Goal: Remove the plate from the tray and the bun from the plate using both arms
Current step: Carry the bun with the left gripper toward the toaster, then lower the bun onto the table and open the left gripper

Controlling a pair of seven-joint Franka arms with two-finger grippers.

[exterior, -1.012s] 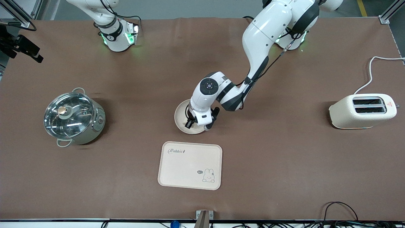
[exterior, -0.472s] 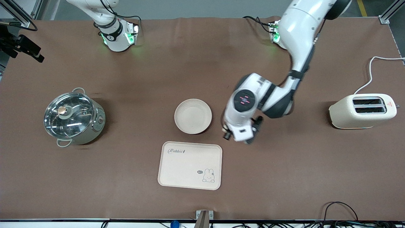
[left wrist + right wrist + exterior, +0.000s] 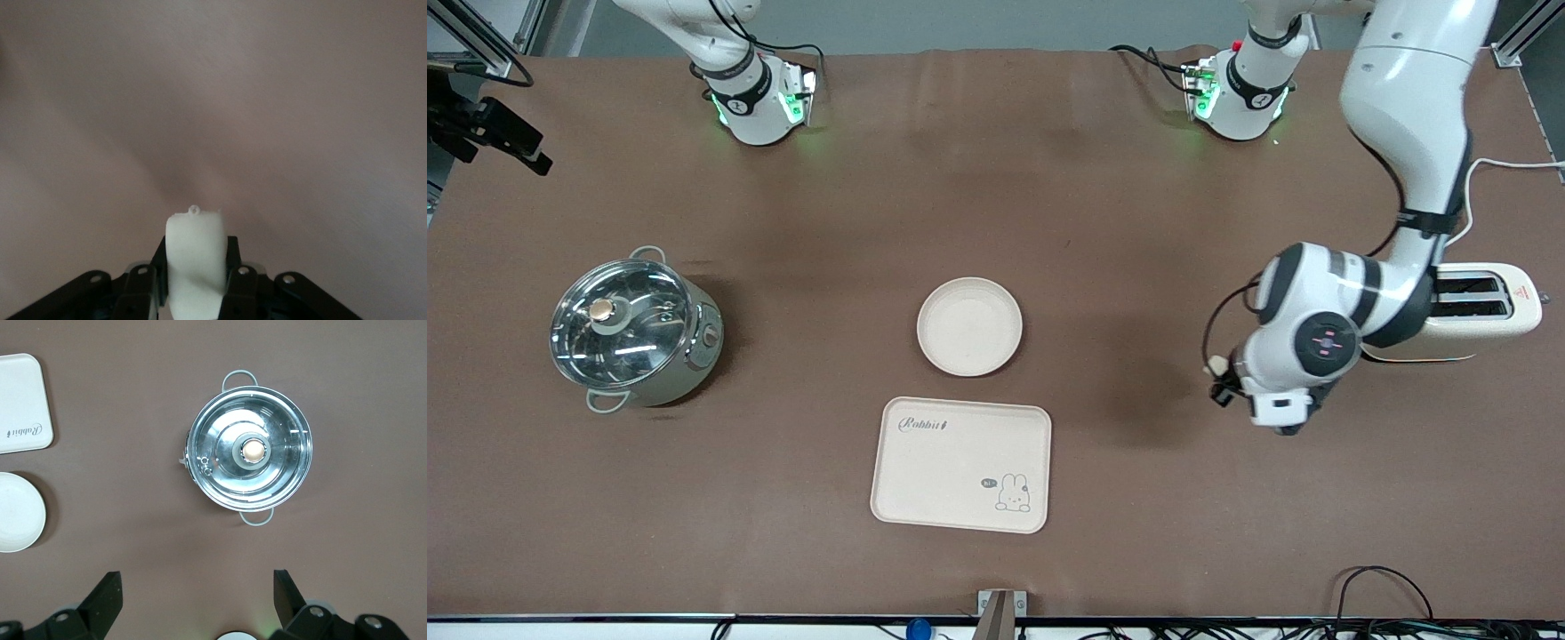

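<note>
My left gripper (image 3: 1221,384) is shut on the bun (image 3: 1214,365), a small pale cream cylinder, and holds it over bare table beside the toaster. In the left wrist view the bun (image 3: 195,257) stands upright between the black fingers (image 3: 235,257) of my left gripper (image 3: 195,248). The round cream plate (image 3: 969,326) lies empty mid-table, just farther from the front camera than the rabbit tray. My right gripper (image 3: 195,580) is open and empty, high over the table near the pot, at the upper left edge of the front view. The plate's edge (image 3: 17,513) shows in the right wrist view.
A rectangular cream rabbit tray (image 3: 960,464) lies nearer the front camera than the plate. A steel pot with a glass lid (image 3: 633,329) stands toward the right arm's end. A cream toaster (image 3: 1489,307) stands at the left arm's end, partly hidden by the left arm.
My left gripper has swung away from the plate toward the toaster, carrying the bun. The plate is now uncovered and empty. The right arm has not moved.
</note>
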